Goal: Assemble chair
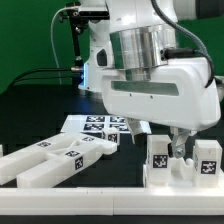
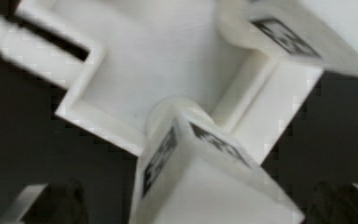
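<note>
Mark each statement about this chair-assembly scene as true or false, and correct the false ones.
1. The claw is low over a white chair part on the exterior view's right. True.
2. The backdrop behind the arm is red. False: it is green.
3. White long bars lie on the table on the exterior view's left. True.
4. The claw is lifting the marker board into the air. False: the board lies flat on the table, behind the parts and apart from the claw.
</note>
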`<state>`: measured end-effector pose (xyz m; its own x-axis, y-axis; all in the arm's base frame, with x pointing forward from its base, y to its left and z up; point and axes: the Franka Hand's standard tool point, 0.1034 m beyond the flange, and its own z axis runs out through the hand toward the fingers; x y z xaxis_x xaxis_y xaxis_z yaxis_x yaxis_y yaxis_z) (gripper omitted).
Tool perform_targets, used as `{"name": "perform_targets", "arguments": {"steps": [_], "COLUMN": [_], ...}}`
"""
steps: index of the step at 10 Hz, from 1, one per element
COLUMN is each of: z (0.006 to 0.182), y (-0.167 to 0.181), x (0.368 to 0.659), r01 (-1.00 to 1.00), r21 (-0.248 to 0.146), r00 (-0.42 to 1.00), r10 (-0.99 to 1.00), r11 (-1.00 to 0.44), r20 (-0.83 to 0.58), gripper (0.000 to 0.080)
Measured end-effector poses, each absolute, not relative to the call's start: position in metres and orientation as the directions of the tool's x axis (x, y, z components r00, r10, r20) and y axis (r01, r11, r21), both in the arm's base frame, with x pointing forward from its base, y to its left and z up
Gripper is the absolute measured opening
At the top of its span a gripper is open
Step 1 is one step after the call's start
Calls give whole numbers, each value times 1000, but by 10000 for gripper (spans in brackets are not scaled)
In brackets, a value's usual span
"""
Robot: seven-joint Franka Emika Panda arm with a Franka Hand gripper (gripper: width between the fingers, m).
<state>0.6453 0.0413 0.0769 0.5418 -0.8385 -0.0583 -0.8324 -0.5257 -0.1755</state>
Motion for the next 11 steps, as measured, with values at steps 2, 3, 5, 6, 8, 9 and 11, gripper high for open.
{"name": "perform_targets", "arguments": {"steps": [2, 3, 5, 6, 8, 9, 11], "z": [77, 77, 78, 78, 78, 78, 77], "y": [41, 41, 44, 45, 45, 46, 44], "x": [645, 645, 648, 648, 648, 648, 649], "r01": [-729, -671, -308, -363, -364, -445, -575], "r21": [-182, -182, -121, -136, -135, -145, -152], "r00": [674, 732, 943, 923, 923, 887, 808], "r10": [-738, -681, -319, -376, -377, -457, -587], "r11": [-659, -718, -944, -922, -921, -884, -804], "r20": [-27, -11, 93, 82, 82, 68, 47], "gripper": [649, 649, 649, 649, 406, 406, 285]}}
